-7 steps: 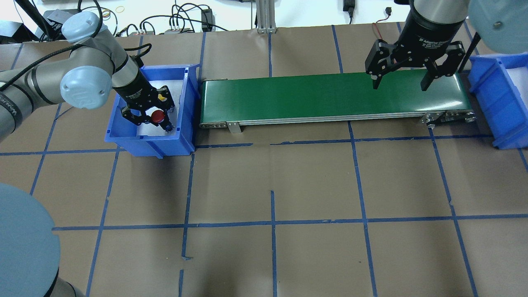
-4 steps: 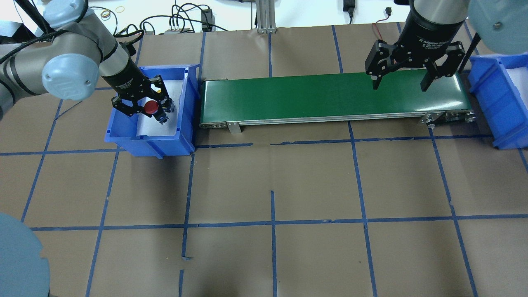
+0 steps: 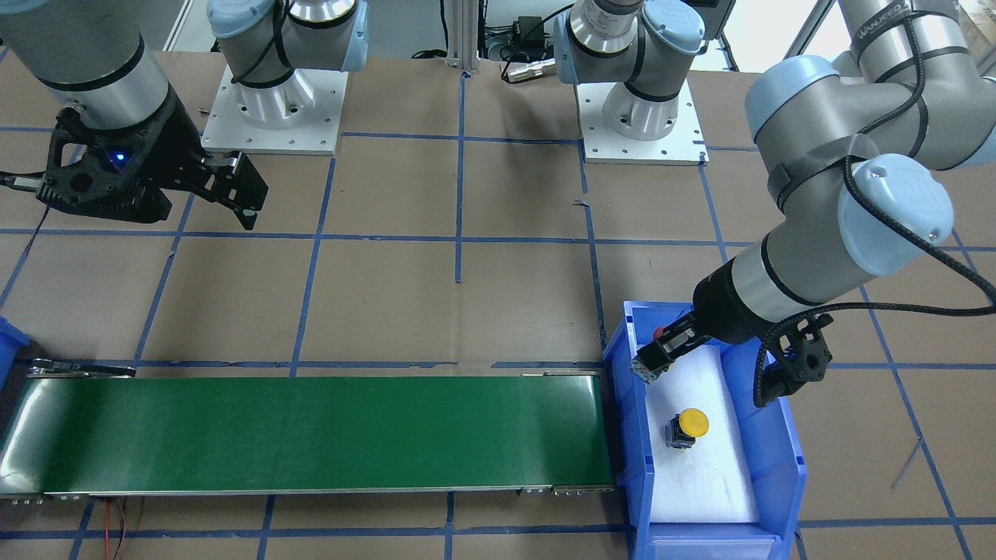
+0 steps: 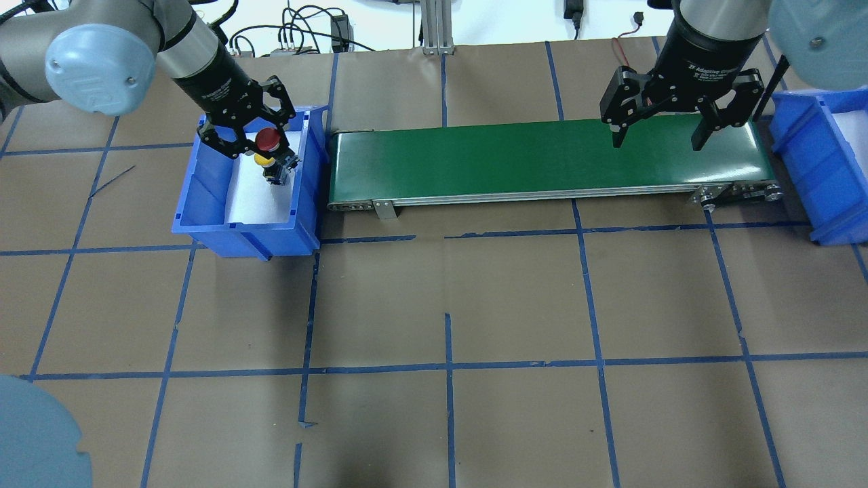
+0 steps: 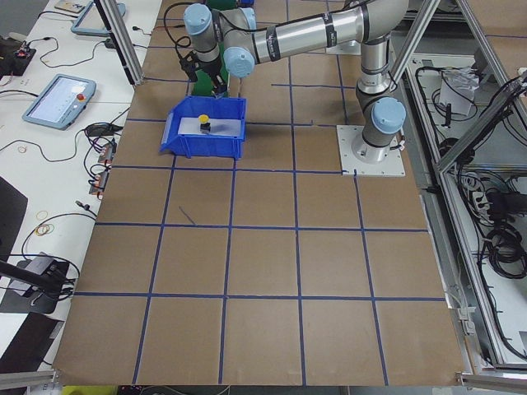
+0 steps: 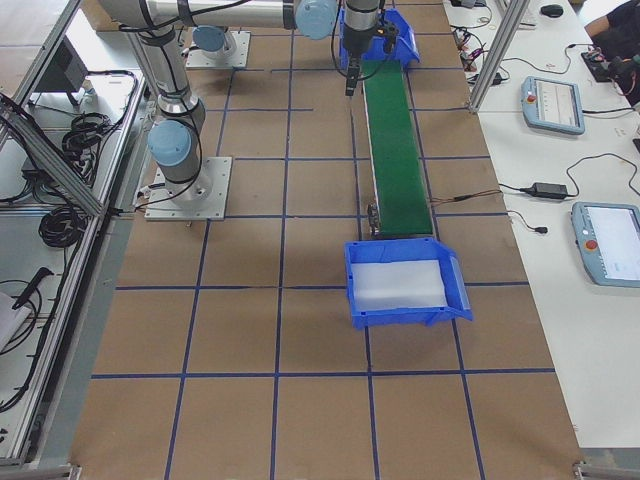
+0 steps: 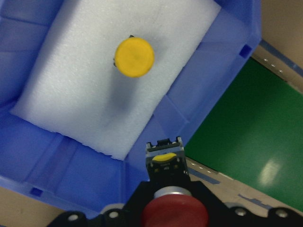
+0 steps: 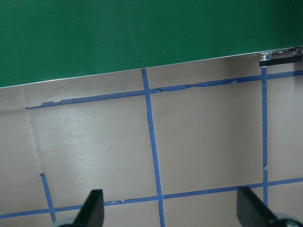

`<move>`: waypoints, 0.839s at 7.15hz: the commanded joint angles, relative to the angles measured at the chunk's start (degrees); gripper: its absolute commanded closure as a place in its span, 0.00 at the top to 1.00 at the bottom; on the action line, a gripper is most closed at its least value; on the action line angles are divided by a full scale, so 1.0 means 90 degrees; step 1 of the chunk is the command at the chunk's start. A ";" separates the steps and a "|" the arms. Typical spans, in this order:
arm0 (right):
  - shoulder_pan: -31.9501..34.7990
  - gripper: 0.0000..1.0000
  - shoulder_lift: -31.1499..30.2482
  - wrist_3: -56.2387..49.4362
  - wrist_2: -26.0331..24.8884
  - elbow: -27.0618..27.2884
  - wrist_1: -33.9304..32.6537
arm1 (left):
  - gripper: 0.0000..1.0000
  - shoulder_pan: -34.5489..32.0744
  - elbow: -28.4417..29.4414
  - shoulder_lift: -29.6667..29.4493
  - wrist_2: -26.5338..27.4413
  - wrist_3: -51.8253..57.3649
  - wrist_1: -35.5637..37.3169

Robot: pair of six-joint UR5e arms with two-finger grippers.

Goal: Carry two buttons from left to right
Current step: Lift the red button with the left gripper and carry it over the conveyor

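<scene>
While the left tool (image 4: 266, 144) clamps the red button (image 7: 174, 213) above the blue bin's (image 4: 203, 224) belt-side wall, the yellow button (image 3: 691, 423) sits on foam (image 3: 700, 482), plain from the front, half hidden overhead. Right tool (image 4: 658, 143), jaws apart, hangs over the table beside the green belt (image 4: 508, 163).

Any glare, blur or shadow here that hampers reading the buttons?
Left wrist view: red button at the bottom edge is soft-focused; yellow button is sharp, casting a faint shadow on the foam; a glare patch on the green belt. Overhead view: sharp, no blur.
</scene>
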 commanded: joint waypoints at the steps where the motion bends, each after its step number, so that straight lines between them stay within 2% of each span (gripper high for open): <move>1: 0.0000 1.00 0.0000 -0.0002 -0.0001 0.0002 -0.0001 | 0.25 -0.0373 0.0082 -0.0355 -0.0224 -0.1085 0.0836; 3: 0.0000 1.00 0.0000 0.0007 -0.0001 0.0002 -0.0001 | 0.23 -0.0792 0.0063 -0.0551 -0.0214 -0.2208 0.1026; 6: 0.0000 1.00 0.0000 0.0017 -0.0001 0.0011 -0.0001 | 0.23 -0.0931 0.0073 -0.0971 -0.0097 -0.3207 0.1621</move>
